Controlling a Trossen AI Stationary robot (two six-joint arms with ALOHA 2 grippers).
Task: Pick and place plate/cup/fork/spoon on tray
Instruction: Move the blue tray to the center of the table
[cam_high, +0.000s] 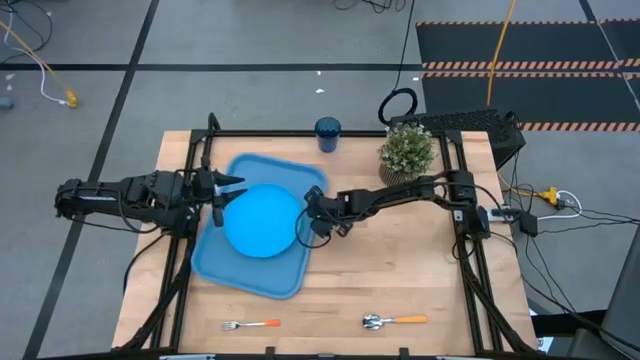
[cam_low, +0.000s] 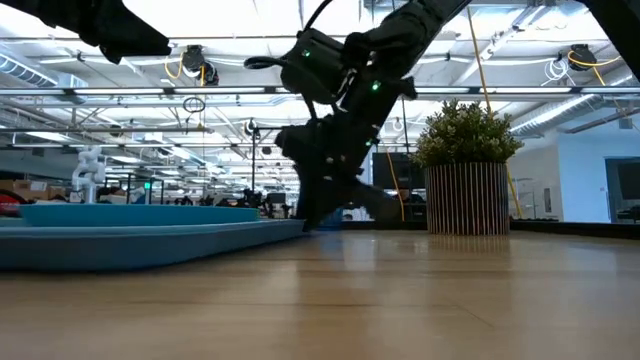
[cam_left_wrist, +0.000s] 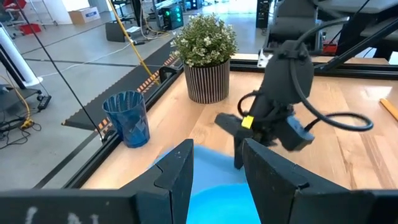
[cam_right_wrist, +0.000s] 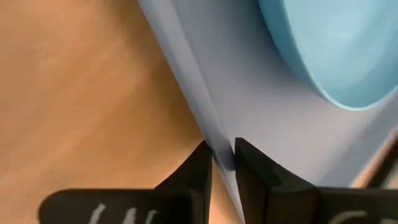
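The plate (cam_high: 262, 221) is seen lying flat inside the tray (cam_high: 225, 268), toward its middle, so that part of the task is judged done. The tray itself is set at a slant on the table (cam_high: 400, 280), its right rim nipped between the fingers of the right gripper (cam_right_wrist: 222, 163), one finger on the wood side and one on the inside; the rim is probably being pinched so that the tray can be shifted or squared up, not lifted. The left gripper (cam_high: 228, 187) is held over the tray's far left edge with its fingers apart and nothing between them, apparently waiting.

The cup (cam_high: 327, 133) is left standing upright at the table's far edge, near the potted plant (cam_high: 406, 152) and just beyond the tray's far right corner. The fork (cam_high: 250, 324) and the spoon (cam_high: 393, 321) are laid along the near edge, apart from each other, handles pointing right. These three are judged still to be fetched.
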